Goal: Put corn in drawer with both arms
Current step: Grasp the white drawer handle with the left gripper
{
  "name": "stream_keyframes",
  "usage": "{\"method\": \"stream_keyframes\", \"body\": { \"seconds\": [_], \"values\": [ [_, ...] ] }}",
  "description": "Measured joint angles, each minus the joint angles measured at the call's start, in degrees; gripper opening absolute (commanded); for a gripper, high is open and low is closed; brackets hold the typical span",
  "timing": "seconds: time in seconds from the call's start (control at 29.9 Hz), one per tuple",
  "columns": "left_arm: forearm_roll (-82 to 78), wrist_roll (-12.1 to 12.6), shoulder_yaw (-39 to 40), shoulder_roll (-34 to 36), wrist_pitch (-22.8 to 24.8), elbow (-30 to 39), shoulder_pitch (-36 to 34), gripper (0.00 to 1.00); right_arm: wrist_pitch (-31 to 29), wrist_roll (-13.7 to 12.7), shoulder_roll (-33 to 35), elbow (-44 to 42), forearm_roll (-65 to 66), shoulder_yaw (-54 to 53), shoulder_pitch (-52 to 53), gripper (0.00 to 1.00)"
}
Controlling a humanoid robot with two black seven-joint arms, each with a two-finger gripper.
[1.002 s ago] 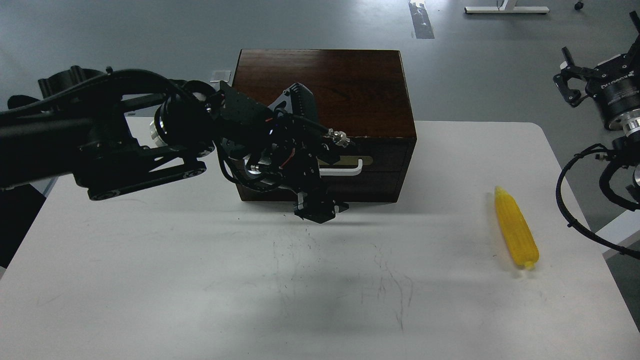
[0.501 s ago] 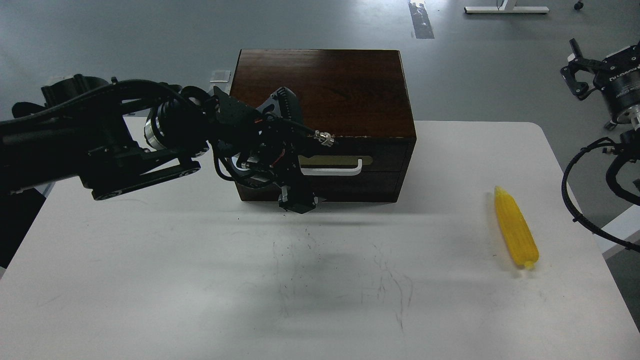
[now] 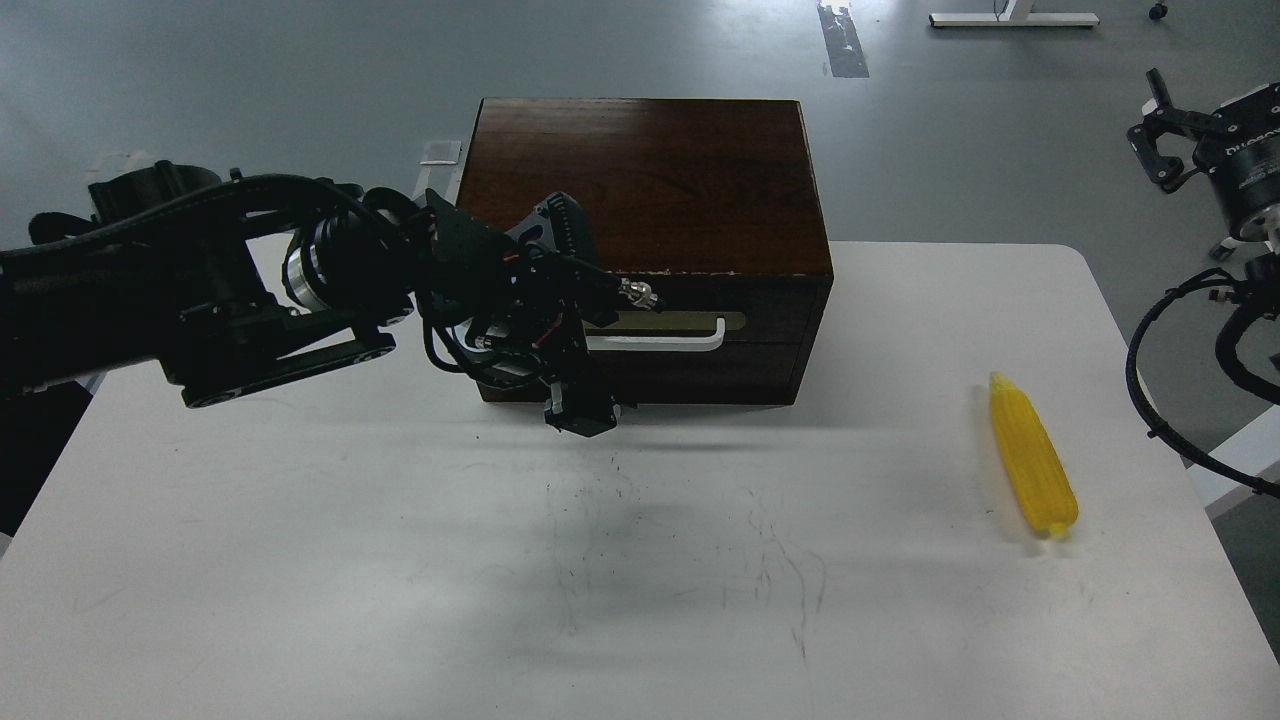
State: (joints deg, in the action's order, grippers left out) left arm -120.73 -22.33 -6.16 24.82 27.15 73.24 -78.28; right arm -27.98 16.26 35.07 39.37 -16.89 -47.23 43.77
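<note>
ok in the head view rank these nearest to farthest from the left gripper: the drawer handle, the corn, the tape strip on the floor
From the left gripper, low in front of the drawer:
1. The white bar handle, just above and to its right on the drawer front.
2. The tape strip, on the floor beyond the wooden box.
3. The corn, far to the right on the white table.

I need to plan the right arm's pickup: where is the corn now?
In the head view, the corn lies on the white table at its right side, right of the wooden box and apart from it.
</note>
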Motion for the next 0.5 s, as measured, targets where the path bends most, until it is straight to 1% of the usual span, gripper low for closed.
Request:
{"method": "stream_keyframes", "body": {
  "seconds": [0.4, 0.5],
  "values": [
    [-1.2, -0.2, 0.0, -0.1, 0.0, 0.1, 0.1, 0.93, 0.0, 0.0, -0.1, -0.1, 0.0, -0.1, 0.7, 1.00],
    [-1.5, -0.2, -1.1, -0.3, 0.0, 0.1, -0.3, 0.93, 0.0, 0.0, -0.1, -0.1, 0.0, -0.1, 0.8, 1.00]
  ]
}}
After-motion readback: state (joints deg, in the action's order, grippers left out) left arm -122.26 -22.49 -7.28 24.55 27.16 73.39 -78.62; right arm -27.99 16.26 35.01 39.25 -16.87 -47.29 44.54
